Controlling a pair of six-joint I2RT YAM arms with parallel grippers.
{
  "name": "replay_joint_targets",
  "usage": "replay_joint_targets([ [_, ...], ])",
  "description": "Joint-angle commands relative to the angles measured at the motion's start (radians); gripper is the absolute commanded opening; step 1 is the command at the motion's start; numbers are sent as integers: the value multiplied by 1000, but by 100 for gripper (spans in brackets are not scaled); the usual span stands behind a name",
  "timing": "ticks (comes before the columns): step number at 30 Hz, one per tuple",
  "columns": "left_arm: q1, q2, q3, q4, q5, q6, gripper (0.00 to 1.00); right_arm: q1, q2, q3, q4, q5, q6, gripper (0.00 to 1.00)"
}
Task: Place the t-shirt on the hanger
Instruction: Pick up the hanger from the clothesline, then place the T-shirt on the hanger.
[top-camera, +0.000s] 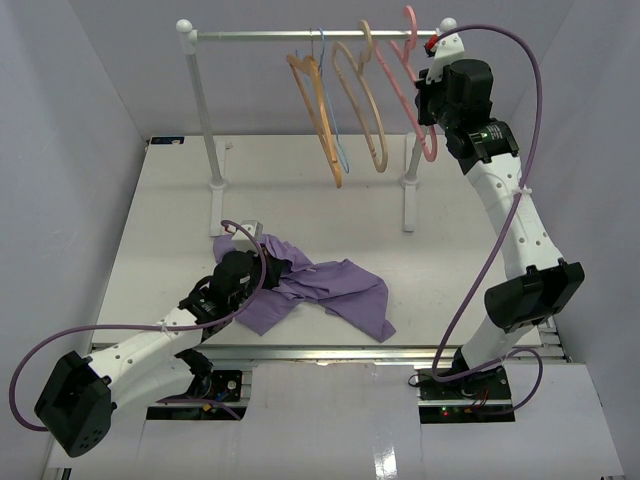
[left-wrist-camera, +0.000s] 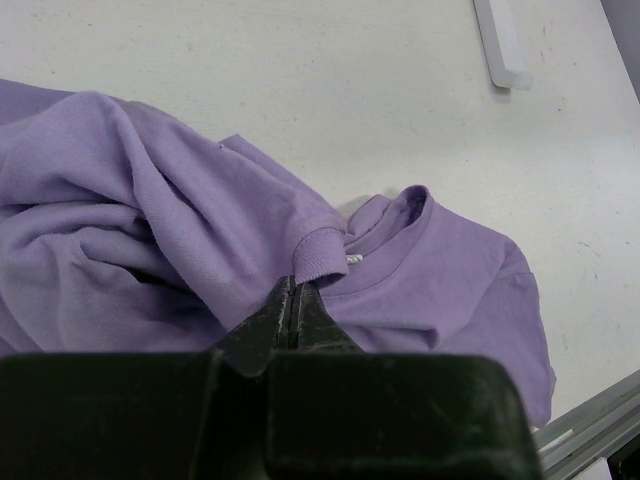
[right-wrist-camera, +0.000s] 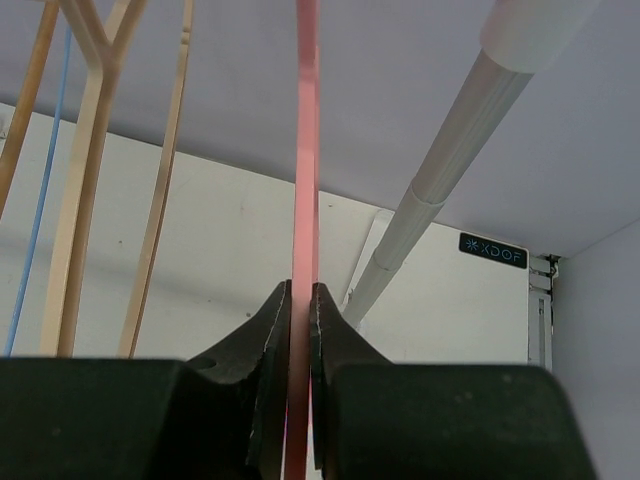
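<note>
We find the left claw (left-wrist-camera: 297, 285) low over the counter (top-camera: 300, 195), its two fingers pressed together with no gap showing, pinching a fold of the shirt (left-wrist-camera: 150, 220) just below a ribbed edge. The shirt lies crumpled on the near left part of the counter, with folds gathered toward the claw and its neck opening facing up just beyond the fingertips (a small white label shows inside the collar). One end of the cloth spreads out flat to the right, toward the counter's near edge. The right arm reaches up to the rail (top-camera: 300, 35) at the far side, where the right claw (right-wrist-camera: 300, 290) is closed on the hanger (right-wrist-camera: 305, 150). We see the fingers touching its thin pink bar on both sides. The hanger hangs from the right end of the rail, close to the right post (right-wrist-camera: 450, 170). To its left on the same rail we count two wooden hangers (top-camera: 365, 100) and a blue wire hanger (right-wrist-camera: 45, 200). All four hang well apart from the shirt below.
</note>
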Motion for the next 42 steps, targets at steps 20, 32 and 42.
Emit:
replay_joint_targets([
  [20,-5,86,68,-4,-29,-69,0,18,-754,-939,109,-28,310,8],
  [32,7,207,320,-197,-59,-133,0,375,-938,-1277,140,61,402,8],
  [42,31,281,421,-307,-77,-135,0,565,-1154,-1344,111,36,412,8],
])
